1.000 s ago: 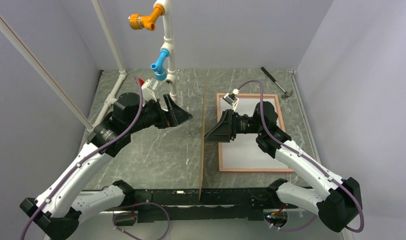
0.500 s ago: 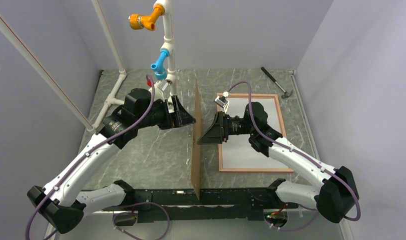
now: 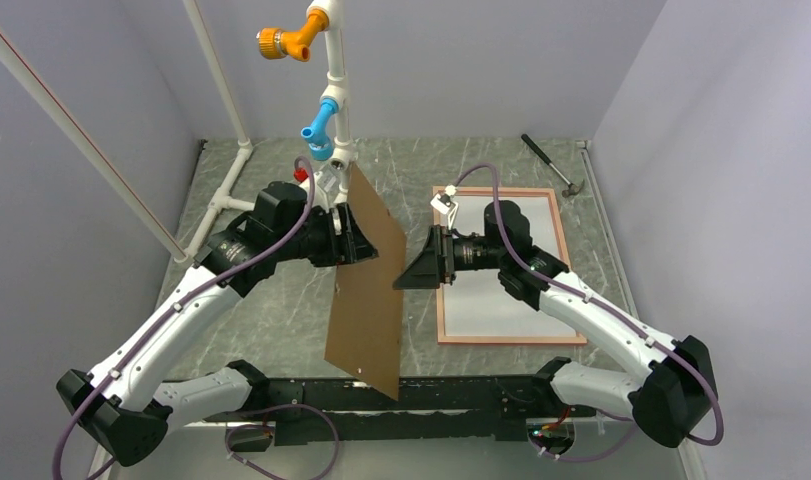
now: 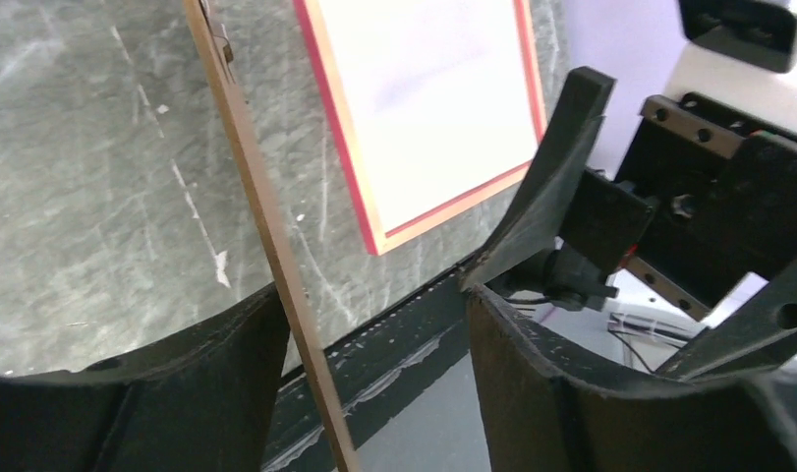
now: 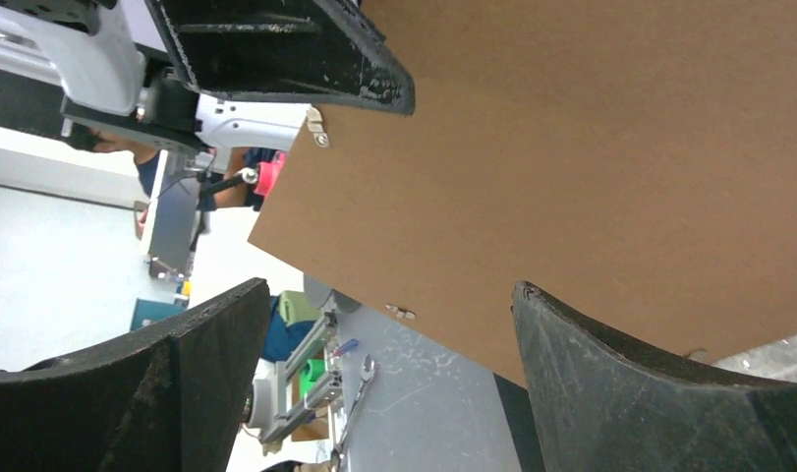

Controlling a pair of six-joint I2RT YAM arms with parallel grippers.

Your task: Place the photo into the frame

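Brown hardboard stands between your two grippers: the backing panel (image 3: 366, 290) is tilted in the middle of the table (image 3: 281, 310), its broad face showing to the overhead camera, its near corner down by the black rail (image 3: 461, 392) at the table's near edge. Your left gripper (image 3: 349, 235) is at the panel's far upper part, on its left side; in the left wrist view the board's thin edge runs between the fingers, hard against one finger (image 4: 178, 393) with a plain gap to the other; so the jaws are spread around the board and not pinching it.

Your right gripper (image 3: 409, 275) is on the panel's right side, jaws wide apart with nothing between them; its tips sit just beside the panel's right edge, and from above you cannot tell whether they touch; its wrist camera faces the brown surface.

The frame (image 3: 511, 340) lies flat on the right half of the table, partly under the right arm; the photo (image 3: 501, 305) lies inside its border, plain white back up, filling the opening; the left wrist view shows a pale wood rim with a red inner line around the white sheet. A hammer (image 3: 556, 168) lies at the far right, apart from the frame; a white pipe stand (image 3: 333, 80) rises at the far side, left of centre.
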